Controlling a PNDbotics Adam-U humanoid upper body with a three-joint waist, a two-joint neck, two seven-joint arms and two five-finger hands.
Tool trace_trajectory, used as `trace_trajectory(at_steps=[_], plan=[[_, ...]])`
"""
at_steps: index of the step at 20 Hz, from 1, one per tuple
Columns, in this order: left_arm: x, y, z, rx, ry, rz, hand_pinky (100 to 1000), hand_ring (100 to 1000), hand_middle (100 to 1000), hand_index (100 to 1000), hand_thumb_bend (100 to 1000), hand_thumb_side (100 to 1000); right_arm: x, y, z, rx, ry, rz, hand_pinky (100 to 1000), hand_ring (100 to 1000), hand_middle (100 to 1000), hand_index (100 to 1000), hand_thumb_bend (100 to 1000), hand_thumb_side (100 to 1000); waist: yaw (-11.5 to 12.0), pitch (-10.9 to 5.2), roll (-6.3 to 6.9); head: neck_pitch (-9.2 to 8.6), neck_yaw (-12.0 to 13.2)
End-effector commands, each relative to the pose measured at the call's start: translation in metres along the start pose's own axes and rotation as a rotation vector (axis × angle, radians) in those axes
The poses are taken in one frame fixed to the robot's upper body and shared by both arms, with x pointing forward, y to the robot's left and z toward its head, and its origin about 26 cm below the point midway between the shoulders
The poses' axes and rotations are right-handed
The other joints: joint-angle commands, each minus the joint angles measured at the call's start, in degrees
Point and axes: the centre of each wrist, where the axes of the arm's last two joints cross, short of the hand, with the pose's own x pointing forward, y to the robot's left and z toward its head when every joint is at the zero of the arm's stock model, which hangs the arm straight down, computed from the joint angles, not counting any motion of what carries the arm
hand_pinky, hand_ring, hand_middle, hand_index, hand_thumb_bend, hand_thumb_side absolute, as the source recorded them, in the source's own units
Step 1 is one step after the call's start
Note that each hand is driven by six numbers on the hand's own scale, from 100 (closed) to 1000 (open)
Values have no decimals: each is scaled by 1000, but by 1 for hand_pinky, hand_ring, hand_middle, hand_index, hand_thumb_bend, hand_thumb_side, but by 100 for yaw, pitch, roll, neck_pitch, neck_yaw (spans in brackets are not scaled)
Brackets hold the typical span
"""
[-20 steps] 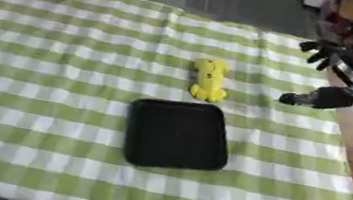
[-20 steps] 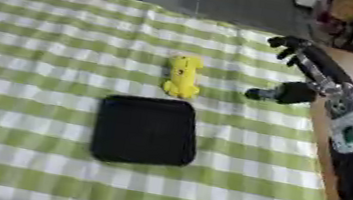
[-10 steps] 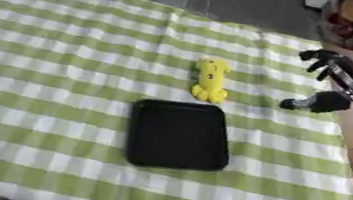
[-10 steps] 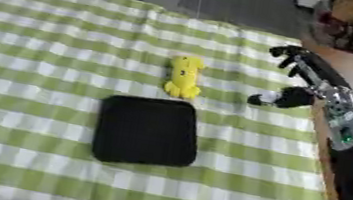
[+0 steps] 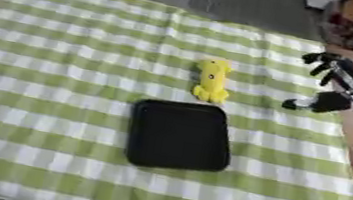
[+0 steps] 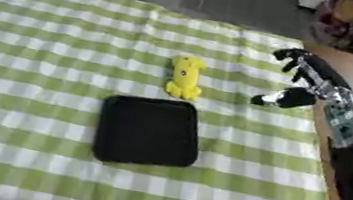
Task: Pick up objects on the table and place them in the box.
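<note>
Fingers [image 5: 321, 59] of right hand [image 5: 332, 99] spread, holding nothing, yellow, seemingly animal-shaped toy [image 5: 211, 80] nearby

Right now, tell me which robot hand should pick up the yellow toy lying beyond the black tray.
Right. The right robot hand hovers open just right of the small yellow toy; the left hand shows in neither view. Judged only from this.

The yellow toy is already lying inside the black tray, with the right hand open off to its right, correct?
Not quite. The yellow toy lies on the checked cloth just beyond the black tray, not in it, as the left eye view shows. The right hand is indeed open to its right.
</note>
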Motion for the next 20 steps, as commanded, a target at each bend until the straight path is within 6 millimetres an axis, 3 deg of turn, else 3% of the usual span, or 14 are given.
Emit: trace_trajectory(at_steps=[1,8,17,18,20], plan=[[5,0,-6,-5,-24,12,490,570,748,874,350,829,11,-17,-6,-31,-34,28,567,719,807,894,906,394,15,-78,18,-97,-71],[6,-3,-6,-15,-29,25,491,571,748,874,350,830,19,-14,-11,0,-59,45,563,718,805,891,932,360,63,-70,10,-140,-103],[8,-6,-7,-28,-33,44,492,571,749,874,349,830,31,8,-23,67,-33,83,589,735,812,880,915,336,142,-43,16,-184,-170],[8,-6,-7,-30,-33,46,492,571,749,874,349,830,33,11,-24,73,-31,87,591,736,811,875,971,325,149,-40,17,-188,-177],[9,-7,-7,-32,-34,49,492,571,749,874,349,830,35,16,-25,83,-28,94,593,736,813,874,915,331,161,-37,19,-195,-191]])
